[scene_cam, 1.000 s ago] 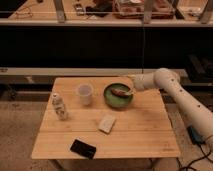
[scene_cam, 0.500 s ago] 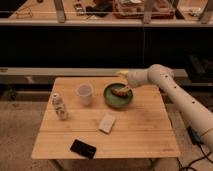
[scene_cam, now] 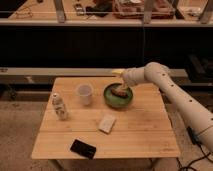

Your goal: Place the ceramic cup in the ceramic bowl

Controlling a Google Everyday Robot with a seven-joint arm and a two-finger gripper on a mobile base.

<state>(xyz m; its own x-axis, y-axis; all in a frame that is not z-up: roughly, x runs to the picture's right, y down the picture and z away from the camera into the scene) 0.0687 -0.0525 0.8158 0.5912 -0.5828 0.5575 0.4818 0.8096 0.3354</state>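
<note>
The ceramic cup, small, plain and white, stands upright on the wooden table, left of centre. The ceramic bowl, round and dark green, sits just right of the cup with a small brown-red item inside. My gripper is at the end of the white arm, which reaches in from the right. It hovers above the bowl's far rim, right of the cup and apart from it.
A white bottle-shaped figure with dark marks stands at the table's left. A pale flat packet lies at the centre front. A black flat object lies near the front edge. Dark shelving runs behind the table.
The arm has swung left in both steps. The gripper has moved from the bowl's right side to above its far rim. The cup and bowl have not moved.
</note>
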